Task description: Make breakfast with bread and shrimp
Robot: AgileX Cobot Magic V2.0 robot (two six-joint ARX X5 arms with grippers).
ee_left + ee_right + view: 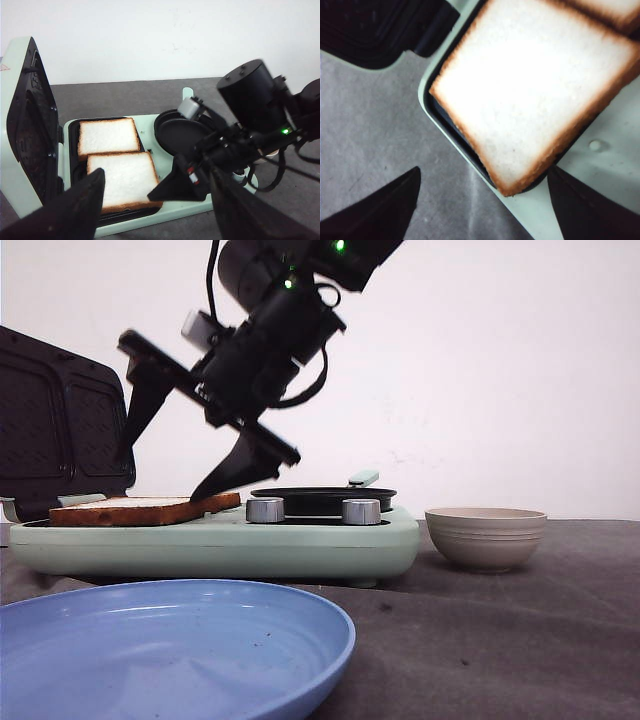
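With its fingers spread apart, the right end effector point(180, 420) straddles the corner of the nearer slice of bread point(127, 180), which lies beside the second slice point(108, 136) in the mint sandwich maker point(300, 540). The bread-loading step looks nearly done; next, probably, comes fetching the shrimp, which no view shows. The left end effector point(160, 210) also hangs open, and I can read no writing.

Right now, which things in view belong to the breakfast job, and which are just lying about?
In the job:
- bread, two slices in the maker
- breakfast maker
- right hand, open over the near slice

Lying about:
- blue plate
- beige bowl

No shrimp in view.
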